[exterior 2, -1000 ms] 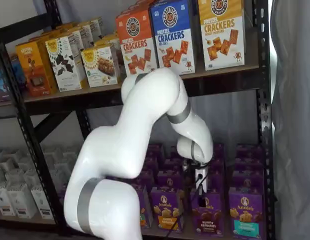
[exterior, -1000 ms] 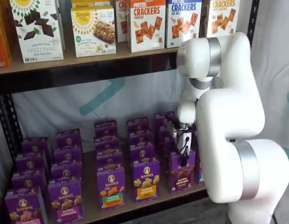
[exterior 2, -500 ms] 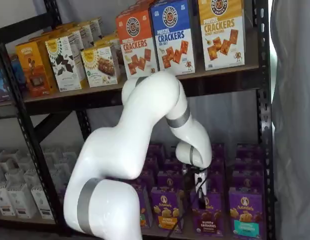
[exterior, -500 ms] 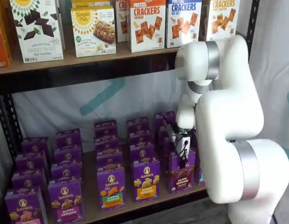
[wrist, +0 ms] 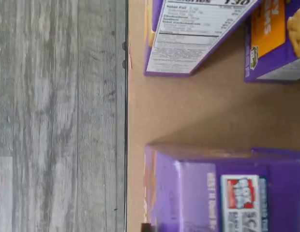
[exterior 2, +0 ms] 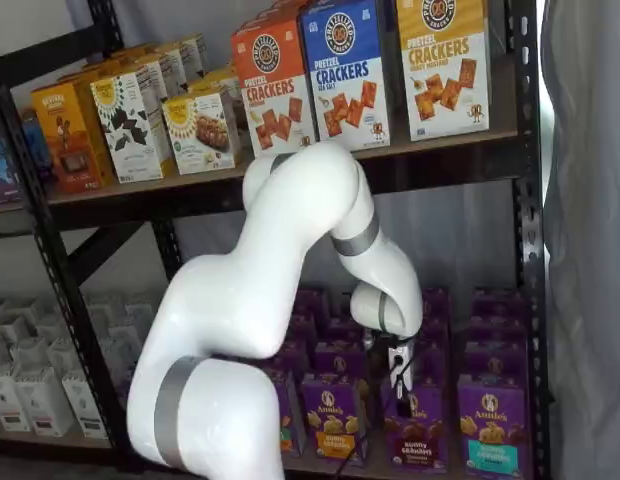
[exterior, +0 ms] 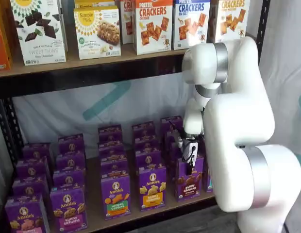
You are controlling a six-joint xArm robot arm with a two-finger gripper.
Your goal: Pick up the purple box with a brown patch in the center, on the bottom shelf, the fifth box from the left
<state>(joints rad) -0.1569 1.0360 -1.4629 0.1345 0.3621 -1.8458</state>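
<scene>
The purple box (exterior: 188,181) with dark brown cookies and a brown band stands at the front of the bottom shelf (exterior: 93,211), and shows in both shelf views (exterior 2: 415,434). My gripper (exterior: 189,164) hangs right at its front, black fingers pointing down with a cable beside them; it also shows in a shelf view (exterior 2: 400,380). No gap between the fingers shows, and whether they touch the box I cannot tell. The wrist view shows a purple carton top (wrist: 227,188) with a small label, on the brown board (wrist: 188,111).
A yellow-band purple carton (exterior: 152,187) stands left of the box and a teal-band one (exterior 2: 493,430) right of it. More purple cartons stand in rows behind. Cracker boxes (exterior: 153,24) fill the upper shelf. Grey floor (wrist: 58,116) lies past the shelf's edge. My white arm (exterior: 242,145) stands in front.
The gripper has come down and slightly forward toward the brown-band box over the last second; since half a second ago it has barely moved. The boxes have not moved.
</scene>
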